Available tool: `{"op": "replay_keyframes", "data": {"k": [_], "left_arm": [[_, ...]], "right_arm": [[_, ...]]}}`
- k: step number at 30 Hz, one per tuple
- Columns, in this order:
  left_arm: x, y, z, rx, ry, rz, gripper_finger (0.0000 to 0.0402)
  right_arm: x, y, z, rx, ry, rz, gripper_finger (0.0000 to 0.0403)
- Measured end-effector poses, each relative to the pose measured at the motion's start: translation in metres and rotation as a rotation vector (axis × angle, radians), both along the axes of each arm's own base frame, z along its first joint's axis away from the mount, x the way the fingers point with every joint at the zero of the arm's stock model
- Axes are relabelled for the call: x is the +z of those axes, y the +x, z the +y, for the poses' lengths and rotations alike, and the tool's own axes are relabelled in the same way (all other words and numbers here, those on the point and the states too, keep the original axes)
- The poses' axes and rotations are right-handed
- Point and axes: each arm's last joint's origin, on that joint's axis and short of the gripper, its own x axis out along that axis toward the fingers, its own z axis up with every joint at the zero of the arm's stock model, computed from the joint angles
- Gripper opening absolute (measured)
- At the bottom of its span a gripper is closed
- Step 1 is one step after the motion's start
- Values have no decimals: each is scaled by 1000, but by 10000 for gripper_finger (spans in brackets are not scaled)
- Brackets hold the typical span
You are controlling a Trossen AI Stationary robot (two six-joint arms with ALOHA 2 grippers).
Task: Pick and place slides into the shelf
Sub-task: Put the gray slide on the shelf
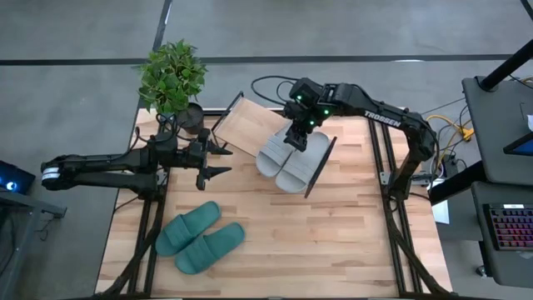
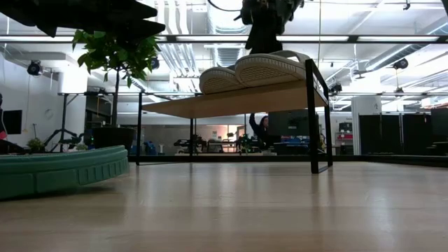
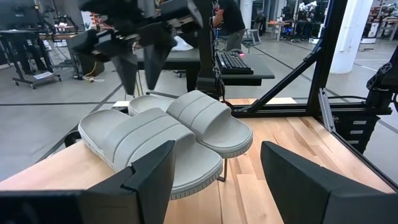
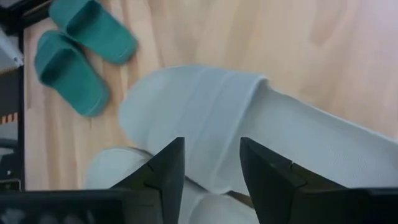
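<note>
Two light grey slides (image 1: 287, 158) lie side by side, soles down, on the right part of the slanted wooden shelf (image 1: 250, 125); they also show in the low view (image 2: 259, 70) and the left wrist view (image 3: 168, 134). My right gripper (image 1: 297, 140) is closing just above them, pointing steeply down, its fingers (image 3: 134, 68) clear of the straps (image 4: 205, 106). The two teal slides (image 1: 200, 236) lie on the table at the near left. My left gripper (image 1: 218, 161) waits open and level to the left of the shelf, holding nothing.
A potted plant (image 1: 172, 77) stands at the far left corner, left of the shelf. The shelf's black wire frame (image 2: 311, 119) stands on the table. Bare tabletop (image 1: 333, 242) lies near and to the right. A desk with a keyboard (image 1: 510, 229) stands off the table's right side.
</note>
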Motion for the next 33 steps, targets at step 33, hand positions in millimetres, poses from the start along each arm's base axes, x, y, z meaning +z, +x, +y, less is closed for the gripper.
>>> {"op": "replay_keyframes", "data": {"k": [33], "left_arm": [[0,0,0,3,22,-2,222]], "right_arm": [[-18,55,0,159,-342,-159,10]]}}
